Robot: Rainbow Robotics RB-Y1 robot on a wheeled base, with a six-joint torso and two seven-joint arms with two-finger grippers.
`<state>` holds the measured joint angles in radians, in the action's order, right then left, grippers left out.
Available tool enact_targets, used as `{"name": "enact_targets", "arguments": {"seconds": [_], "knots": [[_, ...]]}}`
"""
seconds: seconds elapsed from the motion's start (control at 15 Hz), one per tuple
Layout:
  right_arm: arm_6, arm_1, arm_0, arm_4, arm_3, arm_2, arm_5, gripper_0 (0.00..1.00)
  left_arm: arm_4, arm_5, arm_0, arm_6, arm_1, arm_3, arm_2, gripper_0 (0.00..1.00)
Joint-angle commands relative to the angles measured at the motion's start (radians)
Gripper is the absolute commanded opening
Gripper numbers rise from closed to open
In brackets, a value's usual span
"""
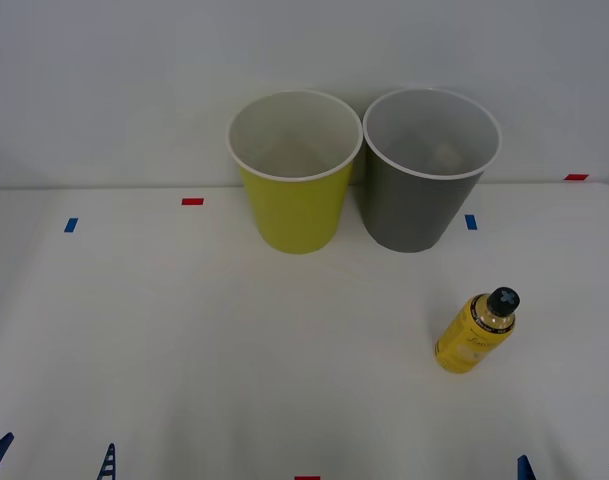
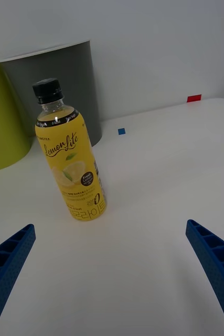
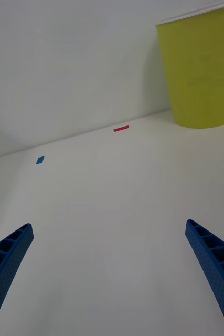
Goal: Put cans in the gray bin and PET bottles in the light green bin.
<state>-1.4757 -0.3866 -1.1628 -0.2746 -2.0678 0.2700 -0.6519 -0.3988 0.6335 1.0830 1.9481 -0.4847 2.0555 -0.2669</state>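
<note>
Lemon drink PET bottle (image 1: 474,332) upright on white table (image 1: 184,340), in front of gray bin (image 1: 424,180); light green bin (image 1: 294,175) beside. Right gripper (image 2: 112,273) & left gripper (image 3: 109,270) both wide open, empty.

You can read "Lemon Lite" in dark script on the PET bottle's (image 2: 70,163) yellow wrap, right wrist view. Small print above it, the round dark badge and the Korean line near the base are partly readable. Bins carry no readable text.
</note>
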Motion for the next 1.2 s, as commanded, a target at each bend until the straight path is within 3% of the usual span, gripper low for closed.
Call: {"name": "enact_targets", "arguments": {"seconds": [0.07,1.2], "knots": [[0.000,0.000,0.000,0.000,0.000,0.000,0.000,1.00,0.000,0.000,0.000,0.000,0.000,0.000,0.000,1.00],[0.000,0.000,0.000,0.000,0.000,0.000,0.000,1.00,0.000,0.000,0.000,0.000,0.000,0.000,0.000,1.00]]}}
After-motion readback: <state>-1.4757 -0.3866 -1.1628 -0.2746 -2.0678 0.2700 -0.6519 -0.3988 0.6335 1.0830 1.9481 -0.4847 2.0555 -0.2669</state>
